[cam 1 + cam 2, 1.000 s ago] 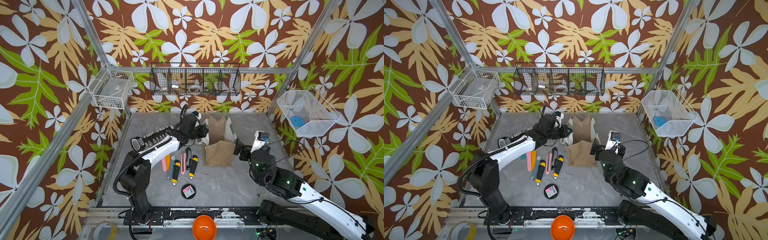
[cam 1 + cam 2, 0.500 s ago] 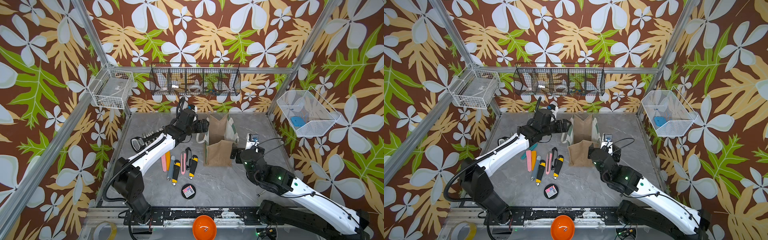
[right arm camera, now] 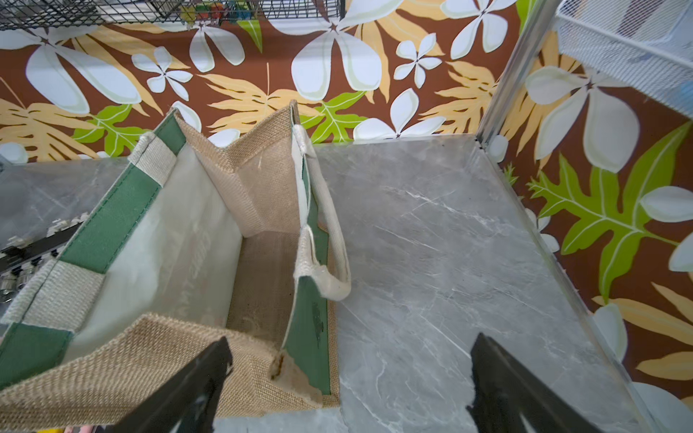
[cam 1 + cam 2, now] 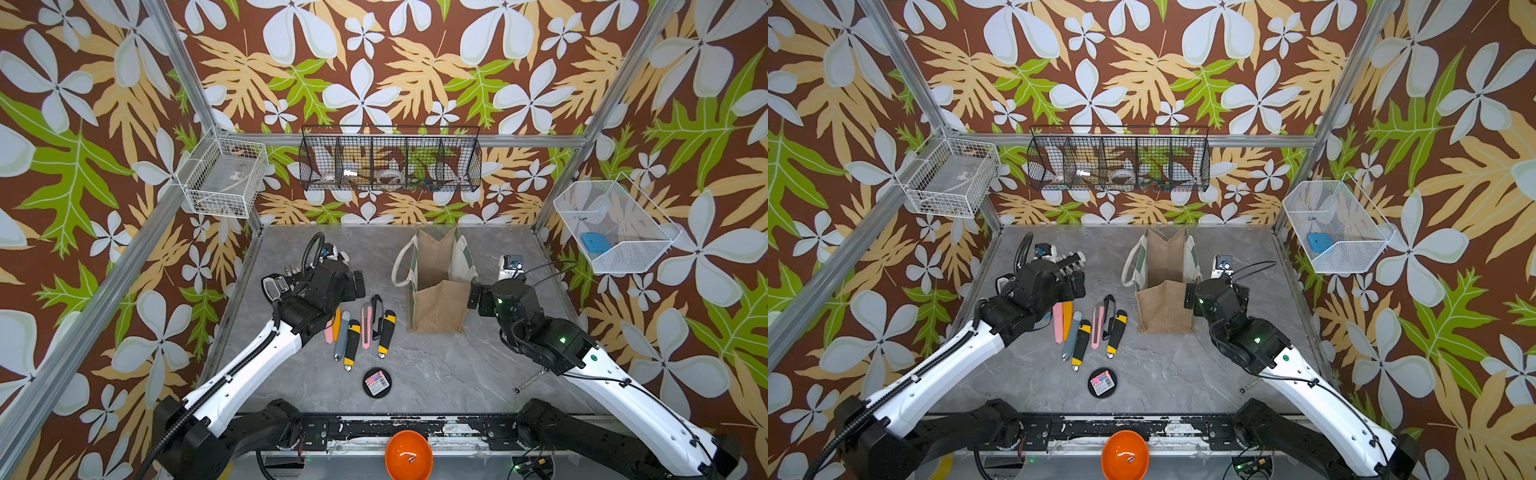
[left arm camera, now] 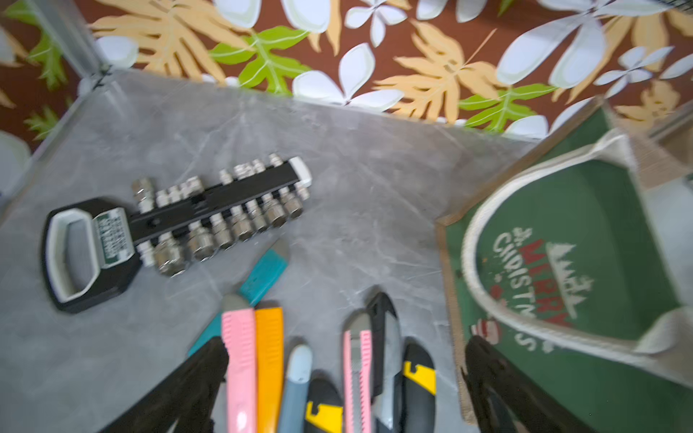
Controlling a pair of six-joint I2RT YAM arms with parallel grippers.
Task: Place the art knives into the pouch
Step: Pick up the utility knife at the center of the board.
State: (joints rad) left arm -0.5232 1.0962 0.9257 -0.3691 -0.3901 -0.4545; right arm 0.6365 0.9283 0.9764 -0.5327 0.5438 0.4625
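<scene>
The pouch (image 4: 437, 305), tan burlap with green panels and white rope handles, stands open at mid table; only its burlap floor shows inside (image 3: 258, 277). Several art knives lie side by side left of it, among them a pink one (image 4: 328, 336), an orange one (image 5: 269, 356) and a black-and-yellow one (image 4: 386, 332). My left gripper (image 4: 357, 284) hangs open over the far ends of the knives (image 5: 347, 360) with nothing in it. My right gripper (image 4: 476, 296) stands open at the pouch's near right corner (image 3: 348, 360), one finger (image 3: 195, 378) over the burlap side.
A black socket rail (image 5: 176, 213) lies left of the knives, with a teal knife (image 5: 262, 277) beside it. A round black tin (image 4: 377, 383) sits nearer the front and an orange bowl (image 4: 408, 455) at the front rail. Wire baskets (image 4: 390, 166) hang on the walls.
My left gripper has opened and drawn back from the pouch's left side to above the knives. The pouch still stands about as wide open. The right gripper has stayed open near the pouch.
</scene>
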